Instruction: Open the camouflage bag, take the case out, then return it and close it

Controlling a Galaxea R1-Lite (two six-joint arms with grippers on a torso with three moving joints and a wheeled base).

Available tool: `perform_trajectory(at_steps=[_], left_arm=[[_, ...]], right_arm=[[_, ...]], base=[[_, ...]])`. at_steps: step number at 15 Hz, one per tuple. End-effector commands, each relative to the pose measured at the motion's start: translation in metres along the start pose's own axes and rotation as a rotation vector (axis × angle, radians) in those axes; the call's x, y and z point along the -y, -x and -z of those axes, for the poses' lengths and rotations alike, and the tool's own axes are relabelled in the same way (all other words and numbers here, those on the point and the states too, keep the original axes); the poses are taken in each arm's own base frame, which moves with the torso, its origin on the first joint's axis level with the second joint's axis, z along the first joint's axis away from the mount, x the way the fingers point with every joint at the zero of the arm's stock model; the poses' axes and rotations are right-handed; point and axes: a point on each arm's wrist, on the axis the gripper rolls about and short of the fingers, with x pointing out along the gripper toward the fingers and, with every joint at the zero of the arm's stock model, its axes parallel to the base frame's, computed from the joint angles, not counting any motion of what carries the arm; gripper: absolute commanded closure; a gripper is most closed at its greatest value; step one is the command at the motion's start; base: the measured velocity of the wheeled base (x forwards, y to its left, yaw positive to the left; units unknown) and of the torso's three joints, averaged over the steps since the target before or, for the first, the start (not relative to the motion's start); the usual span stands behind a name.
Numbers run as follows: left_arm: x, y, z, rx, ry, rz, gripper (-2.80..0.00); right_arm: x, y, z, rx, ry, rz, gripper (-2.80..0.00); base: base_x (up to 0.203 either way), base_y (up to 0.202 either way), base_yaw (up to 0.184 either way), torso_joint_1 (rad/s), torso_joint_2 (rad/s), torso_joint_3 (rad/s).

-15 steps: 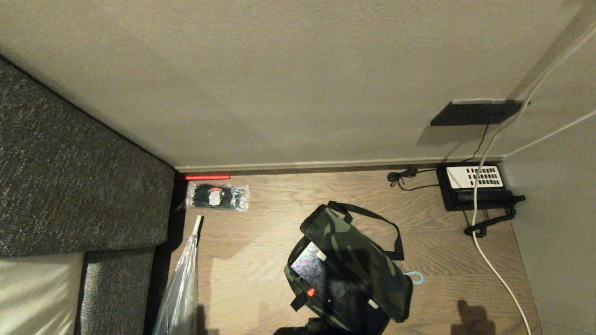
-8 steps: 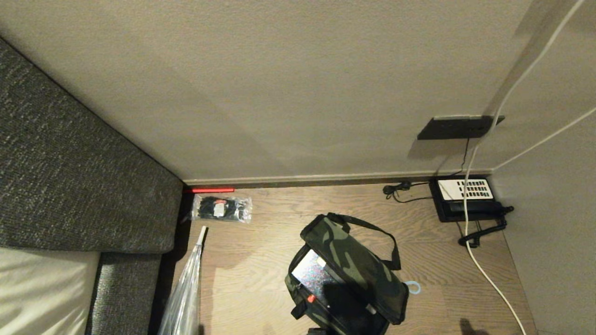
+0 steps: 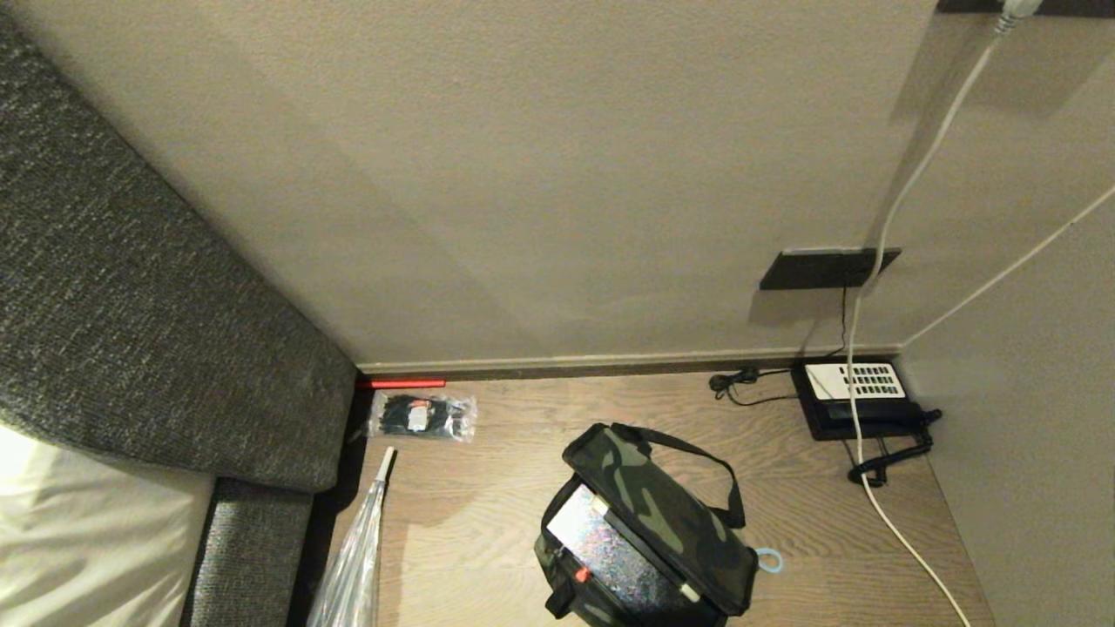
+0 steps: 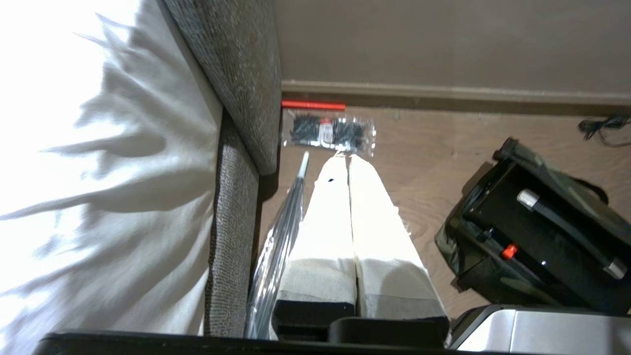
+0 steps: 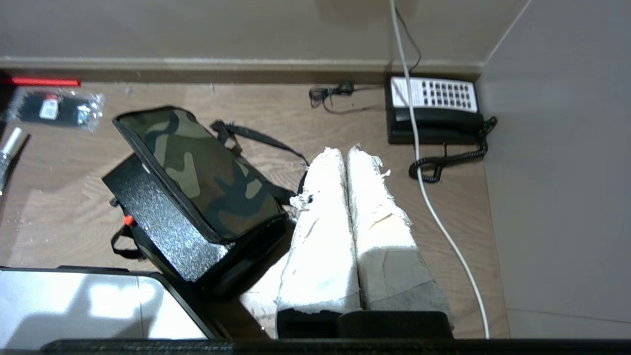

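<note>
The camouflage bag sits on the wooden floor, near the wall, between the grey sofa and the black phone. Its lid stands partly up, and a flat black case shows in the gap below it.

The bag looks soft and light, I think. Its cloth sides would likely give when pushed, so it may slide on the smooth floor if pulled from one side only. The lid edge looks like a good place to lift it. The black strap is thin and floppy, easy to pinch, but pulling it might drag the whole bag. The case looks stiff and flat, with a speckled, maybe slippery face. I would take it by its upper edge, which sticks out of the bag a little.

The left gripper hangs above the floor beside the sofa, its jaws pressed together with nothing in them. The right gripper hangs above the floor between the bag and the phone, its jaws also together and empty. Neither one touches the bag.

I count one bag, one case, one phone, one packet of black cable ties, one white cable and one clear plastic sleeve by the sofa.
</note>
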Motion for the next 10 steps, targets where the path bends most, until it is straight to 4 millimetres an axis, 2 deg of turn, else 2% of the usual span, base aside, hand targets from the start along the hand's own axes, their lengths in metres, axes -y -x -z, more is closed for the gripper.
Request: perform_trajectory(at_steps=[1,10], left_arm=[[0.0,-0.0001,0.0009,-0.001,0.002,-0.001,0.0],[0.0,-0.0002,0.0008,-0.002,0.002,-0.001,0.0]], right_arm=[[0.0,-0.0002,0.0001,-0.004,-0.003,-0.001,0.0],[0.0,-0.0002,0.0001,-0.004,-0.001,-0.001,0.0]], base=[[0.0,0.0,0.0,0.005,0.0,0.204],[0.0,0.0,0.0,0.003,0.0,0.206]])
